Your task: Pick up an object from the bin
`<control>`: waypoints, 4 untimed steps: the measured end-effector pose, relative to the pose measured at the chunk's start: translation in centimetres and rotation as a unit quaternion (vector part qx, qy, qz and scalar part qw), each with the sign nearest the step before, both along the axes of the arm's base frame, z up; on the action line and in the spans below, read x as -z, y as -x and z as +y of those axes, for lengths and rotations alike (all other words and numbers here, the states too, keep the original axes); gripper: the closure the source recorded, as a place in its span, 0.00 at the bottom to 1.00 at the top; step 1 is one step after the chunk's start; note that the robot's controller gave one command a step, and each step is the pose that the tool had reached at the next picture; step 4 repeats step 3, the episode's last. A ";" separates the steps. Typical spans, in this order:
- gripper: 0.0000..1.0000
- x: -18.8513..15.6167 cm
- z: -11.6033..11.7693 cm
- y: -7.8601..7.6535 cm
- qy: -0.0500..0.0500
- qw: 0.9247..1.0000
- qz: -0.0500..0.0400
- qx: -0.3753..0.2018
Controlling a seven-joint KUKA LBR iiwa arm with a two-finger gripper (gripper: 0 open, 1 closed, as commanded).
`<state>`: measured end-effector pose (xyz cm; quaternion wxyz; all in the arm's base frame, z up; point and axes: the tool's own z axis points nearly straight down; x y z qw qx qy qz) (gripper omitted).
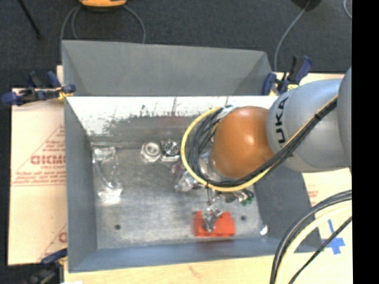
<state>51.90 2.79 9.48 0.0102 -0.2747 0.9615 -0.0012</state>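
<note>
Low down, just right of the frame's middle: the gripper (209,219), pointing down over a flat red block (225,227). Touching the block or hanging just above it: cannot tell. Jaws apart, together or clamped on the red: cannot tell either, seen from above against the block. Above the gripper, across the right centre of the frame: the orange cover (240,141) of the wrist, ringed by yellow and black cables (190,136), and behind it the grey arm (308,129), reaching in from the right edge. As for the red block: flat on the floor of the grey bin (148,215), close to the lower wall, right of the middle, partly hidden by the gripper. Just up and right of it, near the lower rim of the orange cover: a small green piece (246,199), shape unclear. Further right, in the lower right corner of the floor: a tiny pale scrap (263,231). Left of the wrist, partly under the cables: a silvery lump (185,183), kind unclear. Higher and further left, near the upper wall: a round metal part (151,151) and, just beside it on the right, a darker round part (171,148). Well apart from all these, at the left of the floor: a clear cup (106,173), barely distinct from the grey metal beneath.
</note>
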 end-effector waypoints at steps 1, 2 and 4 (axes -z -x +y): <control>0.00 0.6 -4.5 4.1 0.004 0.976 0.007 -0.219; 1.00 0.7 -4.4 4.2 0.003 0.976 0.008 -0.219; 1.00 -9.8 -5.2 3.7 0.005 0.975 0.005 -0.223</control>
